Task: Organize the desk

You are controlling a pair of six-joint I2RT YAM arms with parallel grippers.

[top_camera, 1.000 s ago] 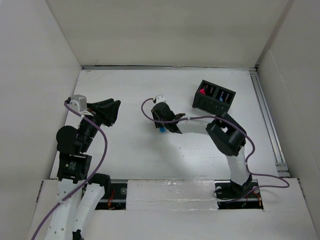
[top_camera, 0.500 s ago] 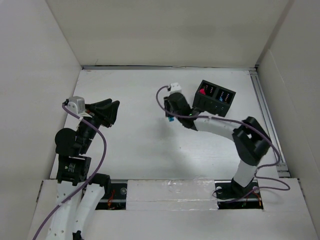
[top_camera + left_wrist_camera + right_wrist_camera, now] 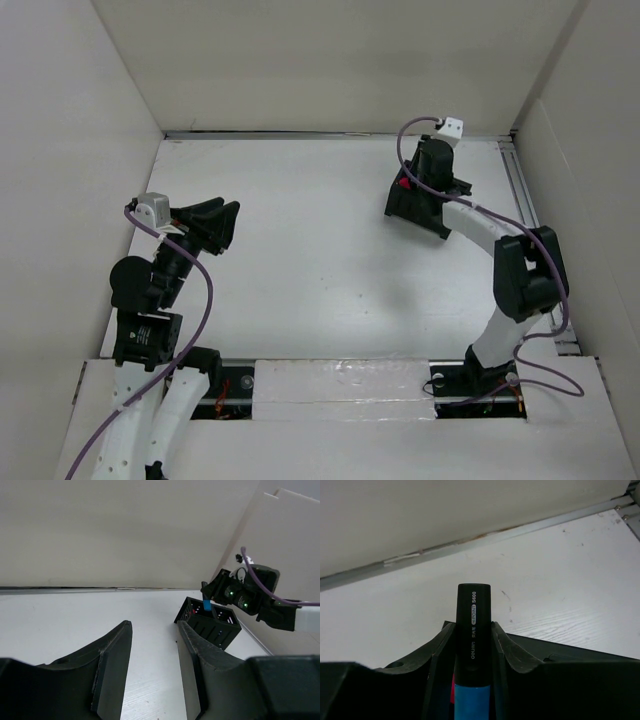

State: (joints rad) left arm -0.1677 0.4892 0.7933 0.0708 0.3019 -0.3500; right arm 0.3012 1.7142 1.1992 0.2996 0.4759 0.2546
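The desk (image 3: 300,200) is a white tabletop with white panel walls. My right gripper (image 3: 420,185) is shut on a blue highlighter with a black barrel (image 3: 473,625) and holds it upright, cap down, just above the left compartment of the black holder box (image 3: 425,215) at the back right. The left wrist view shows the blue highlighter (image 3: 206,605) hanging over the box (image 3: 210,625). A red marker (image 3: 404,182) stands in that box. My left gripper (image 3: 225,225) is open and empty above the left side of the desk; its jaws (image 3: 155,627) stand partly apart.
A metal rail (image 3: 530,230) runs along the desk's right edge. White walls close the back and both sides. The right arm's purple cable (image 3: 405,150) loops near the box.
My right gripper has carried the blue highlighter from the middle of the desk to the back right, over the holder box. The left arm has not moved.
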